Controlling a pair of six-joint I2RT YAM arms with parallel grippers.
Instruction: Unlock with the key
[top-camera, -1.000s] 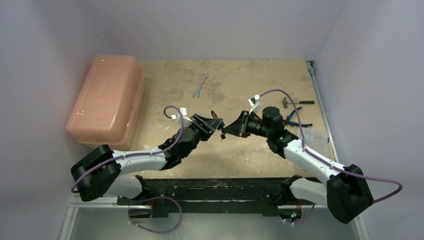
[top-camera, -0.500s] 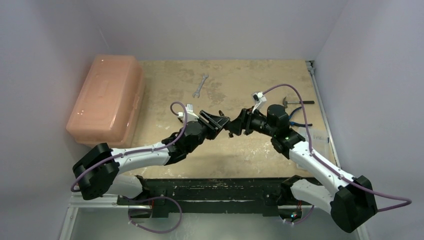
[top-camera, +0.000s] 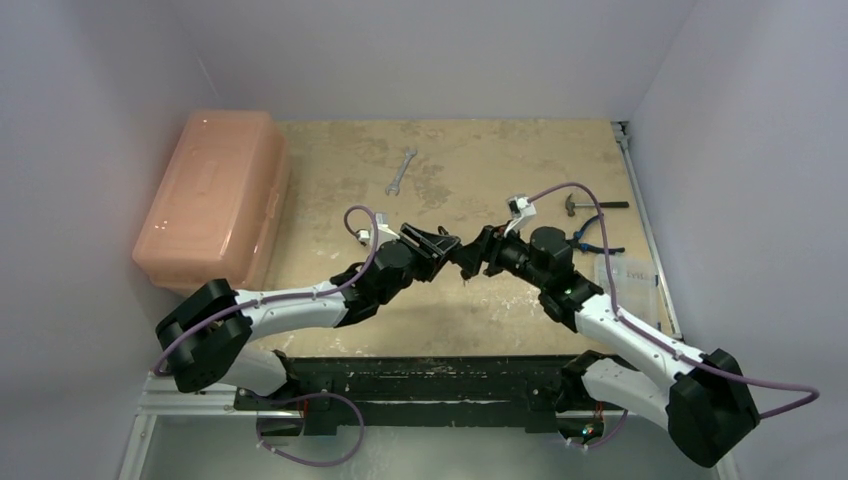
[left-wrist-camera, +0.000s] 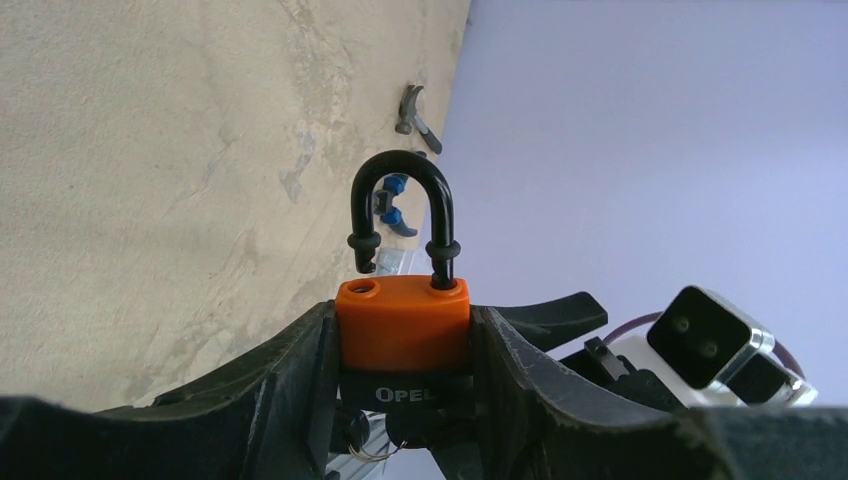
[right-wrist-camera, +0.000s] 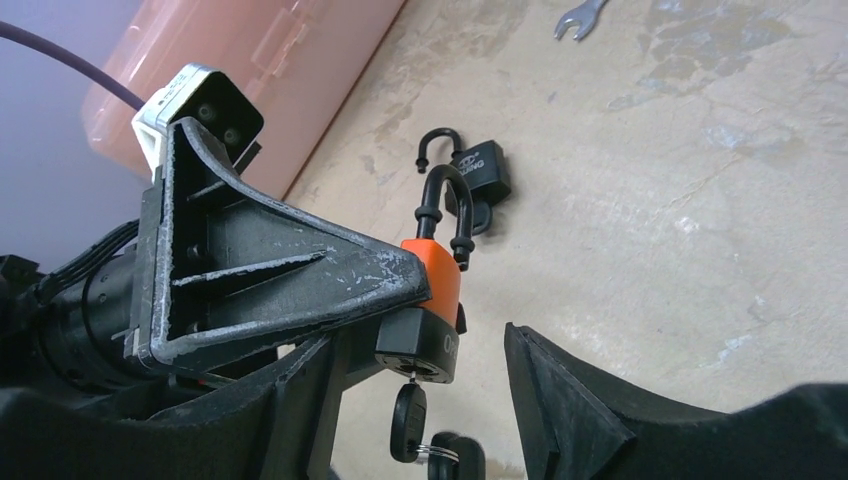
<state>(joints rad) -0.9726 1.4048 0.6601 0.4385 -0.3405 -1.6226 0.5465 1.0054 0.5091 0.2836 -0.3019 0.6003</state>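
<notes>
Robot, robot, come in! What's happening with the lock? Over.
Left end effector shut on orange padlock. Right end effector open around key. Shackle open.

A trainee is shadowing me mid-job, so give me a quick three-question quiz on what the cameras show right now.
1. True or false: the left gripper holds the orange padlock by its shackle.
2. The key is: A) in the padlock's keyhole; B) lying loose below; C) nowhere in view.
3. Fill in: the shackle is ____ (open or locked).

Key: 1 false, the fingers clamp the body; 2 A; 3 open, one leg sits lifted out of the body.
</notes>
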